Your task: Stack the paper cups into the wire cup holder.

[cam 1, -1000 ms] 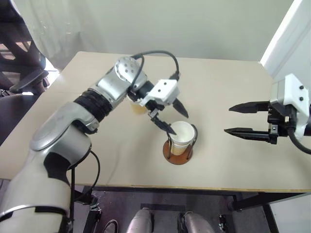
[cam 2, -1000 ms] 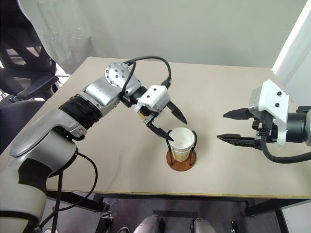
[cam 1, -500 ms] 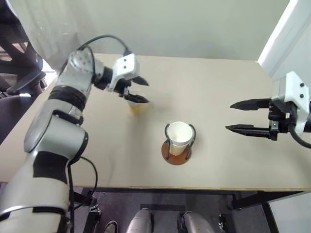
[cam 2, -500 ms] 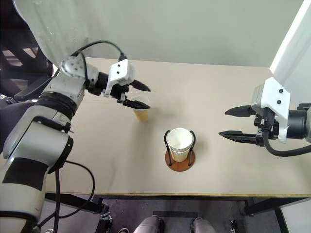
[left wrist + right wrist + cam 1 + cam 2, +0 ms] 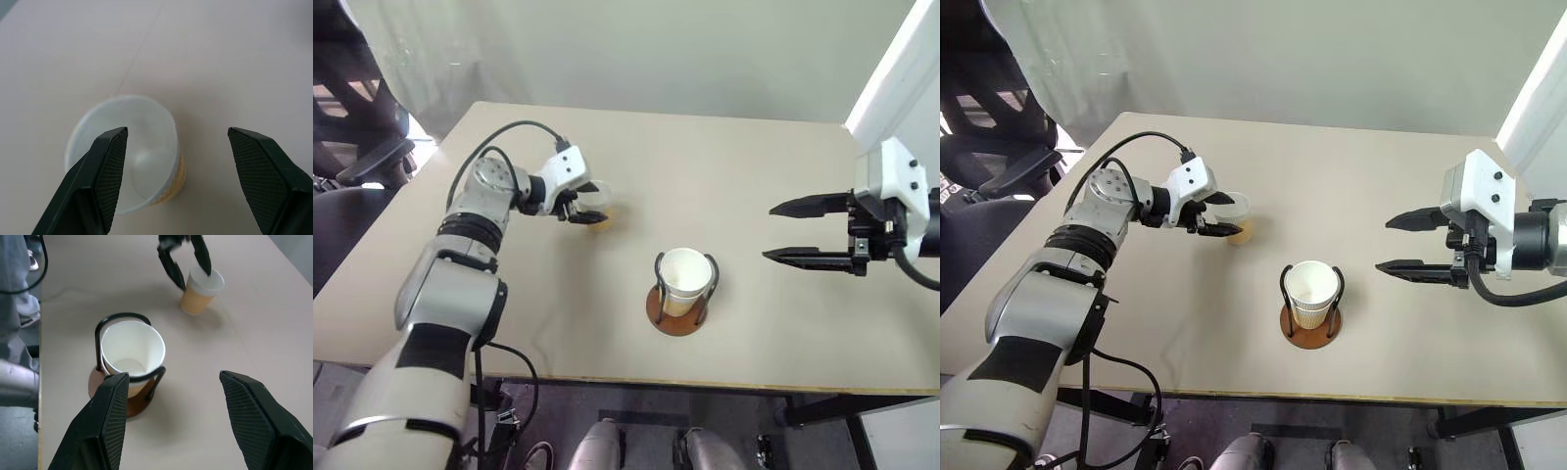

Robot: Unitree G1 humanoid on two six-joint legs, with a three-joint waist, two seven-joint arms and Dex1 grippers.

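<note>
1. In the head views we count two places with cups: a loose cup (image 5: 1239, 231) on the table (image 5: 1381, 196) and a stack (image 5: 1312, 294) standing in the holder (image 5: 1310, 333) near the front edge. How many cups are nested there we cannot settle from here (the wire loops and the top cup hide the rest). The left gripper (image 5: 1217, 215) reaches the loose cup, its fingers spread on either side of the rim, and one finger covers part of the cup. The right gripper (image 5: 781, 232) hangs open and empty, well apart from the holder.

2. In the left wrist view one cup (image 5: 128, 152) stands upright, and the finger (image 5: 100, 181) hides part of its rim. The fingers are not closed on it.

3. In the right wrist view a second rim shows just under the top cup (image 5: 131, 352), so we count at least two there. The left gripper (image 5: 188, 262) is cut off at the frame's edge.
</note>
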